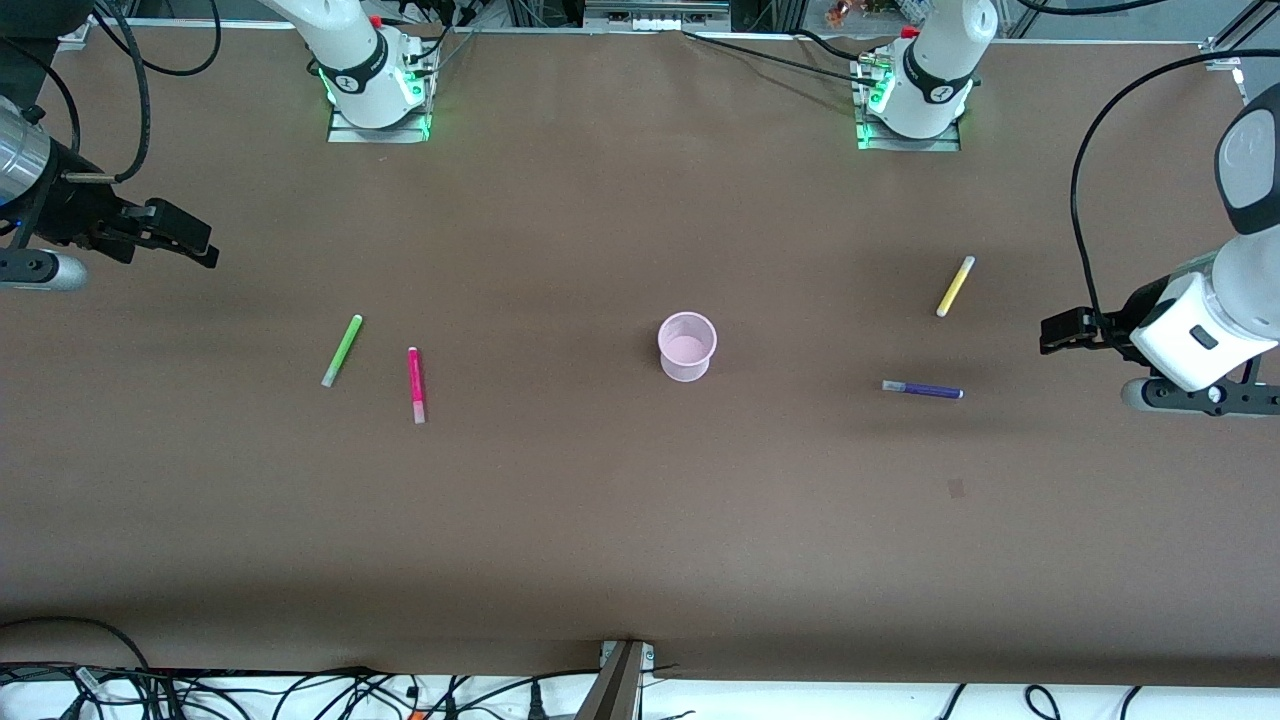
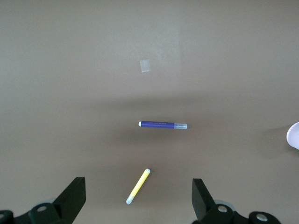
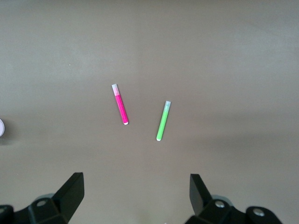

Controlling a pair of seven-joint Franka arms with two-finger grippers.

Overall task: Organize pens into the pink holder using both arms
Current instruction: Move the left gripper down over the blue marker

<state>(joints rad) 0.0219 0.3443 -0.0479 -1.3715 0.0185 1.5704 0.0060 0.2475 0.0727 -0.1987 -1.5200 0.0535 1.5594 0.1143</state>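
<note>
The pink holder [image 1: 687, 346] stands upright and empty at the table's middle. The green pen [image 1: 342, 350] and magenta pen [image 1: 416, 384] lie toward the right arm's end; both show in the right wrist view, green [image 3: 163, 121] and magenta [image 3: 120, 104]. The yellow pen [image 1: 955, 286] and purple pen [image 1: 923, 389] lie toward the left arm's end; the left wrist view shows them, yellow [image 2: 138, 186] and purple [image 2: 162, 125]. My left gripper [image 1: 1060, 330] [image 2: 138, 184] is open and empty, up over the table's end. My right gripper [image 1: 195, 245] [image 3: 135, 184] is open and empty, up over its end.
A small pale patch [image 1: 956, 488] marks the brown table, nearer to the front camera than the purple pen. The arm bases [image 1: 378, 95] stand along the table's back edge. Cables and a metal bracket [image 1: 622, 670] run along the front edge.
</note>
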